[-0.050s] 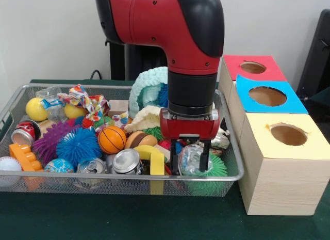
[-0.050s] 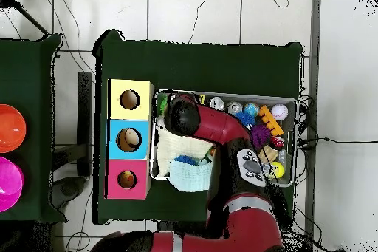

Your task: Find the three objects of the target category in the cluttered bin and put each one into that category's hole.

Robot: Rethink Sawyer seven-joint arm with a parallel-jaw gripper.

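- Soft, even indoor light fills the front view; faint shadows sit under the bin (image 1: 10, 108).
- Small glints mark the cans (image 1: 125, 161).
- Overhead, white floor at top is bright against the dark table (image 2: 221, 64).

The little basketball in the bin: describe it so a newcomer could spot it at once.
Start at the wire mesh bin on the green table. Look at its middle, left of the gripper and right of the blue spiky ball. The basketball is the smooth orange ball with black seam lines, sitting just above two upended silver cans.
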